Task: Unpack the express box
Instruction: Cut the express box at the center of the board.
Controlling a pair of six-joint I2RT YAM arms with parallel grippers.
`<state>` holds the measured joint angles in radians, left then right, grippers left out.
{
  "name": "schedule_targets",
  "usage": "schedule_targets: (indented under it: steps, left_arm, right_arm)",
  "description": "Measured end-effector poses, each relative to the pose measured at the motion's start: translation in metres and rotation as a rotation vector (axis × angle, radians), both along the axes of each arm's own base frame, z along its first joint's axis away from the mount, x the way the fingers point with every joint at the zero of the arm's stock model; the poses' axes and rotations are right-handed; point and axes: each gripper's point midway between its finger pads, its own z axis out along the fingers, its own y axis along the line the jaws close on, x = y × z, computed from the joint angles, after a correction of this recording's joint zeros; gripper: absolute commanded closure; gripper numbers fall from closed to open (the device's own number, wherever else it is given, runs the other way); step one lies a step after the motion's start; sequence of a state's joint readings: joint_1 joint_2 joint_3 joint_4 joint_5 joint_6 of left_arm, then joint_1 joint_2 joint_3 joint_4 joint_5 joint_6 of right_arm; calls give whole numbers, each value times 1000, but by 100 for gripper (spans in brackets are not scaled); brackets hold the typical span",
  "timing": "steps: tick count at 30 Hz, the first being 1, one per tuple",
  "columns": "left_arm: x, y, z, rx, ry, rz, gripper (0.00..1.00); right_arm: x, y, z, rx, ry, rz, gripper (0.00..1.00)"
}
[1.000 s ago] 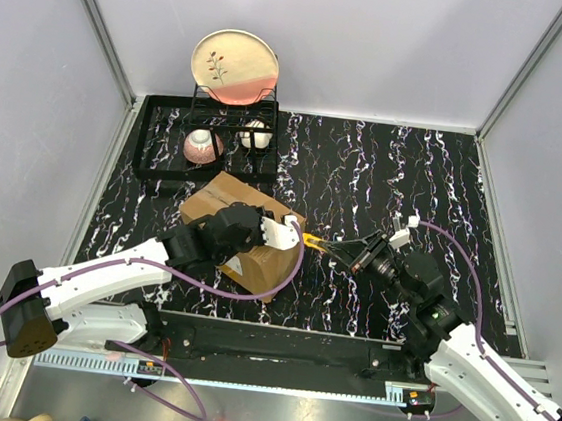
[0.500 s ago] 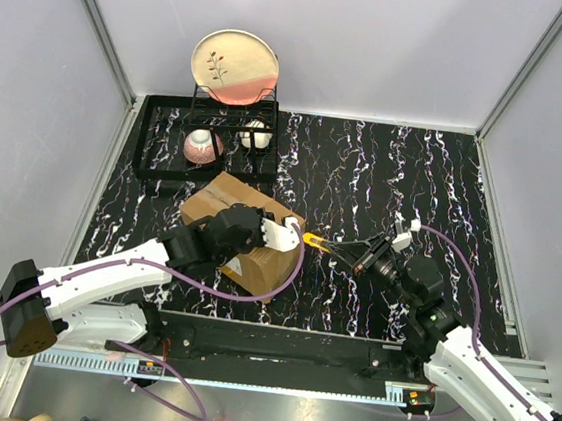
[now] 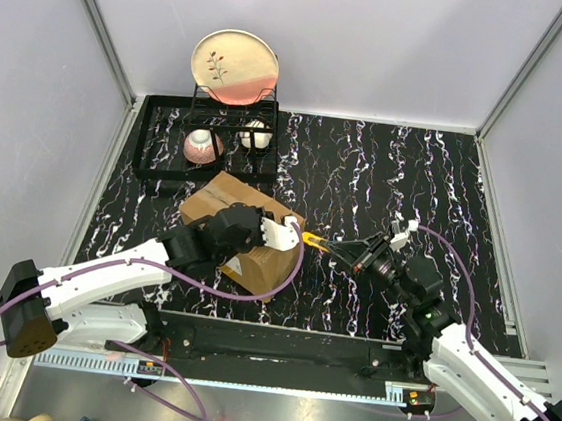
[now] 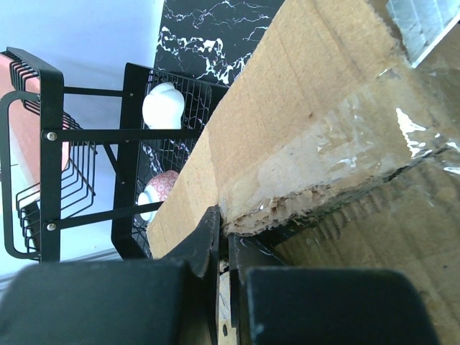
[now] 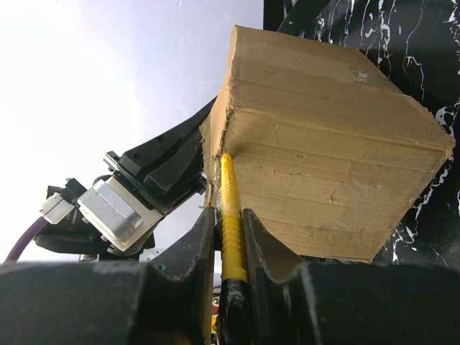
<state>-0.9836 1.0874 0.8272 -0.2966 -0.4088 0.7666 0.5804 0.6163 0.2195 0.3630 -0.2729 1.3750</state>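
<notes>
Left arm (image 3: 103, 277): rounded white shell links, with a black housing at the shoulder end, a black wrist section and a white end block. Right arm (image 3: 485, 378): the links were the same white and the wrist black. Left purple cable (image 3: 252, 290) and right purple cable (image 3: 456, 249): each hung in loose loops. Left claw (image 4: 224, 241) and right claw (image 5: 230, 230): both had matte black, tapered fingers.

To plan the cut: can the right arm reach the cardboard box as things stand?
Probably yes: the yellow tool in the right gripper touches the edge of the express box, with nothing between.
</notes>
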Motion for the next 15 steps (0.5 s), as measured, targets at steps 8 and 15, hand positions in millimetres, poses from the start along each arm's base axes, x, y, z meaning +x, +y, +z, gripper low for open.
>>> schedule_targets:
  steps: [8,15]
  left_arm:
    - [0,1,0,1,-2,3,100]
    - [0,1,-1,1,-2,3,100]
  right_arm:
    - [1,0,-1,30,-2,6,100]
    - [-2,-1,1,54,-11,19,100]
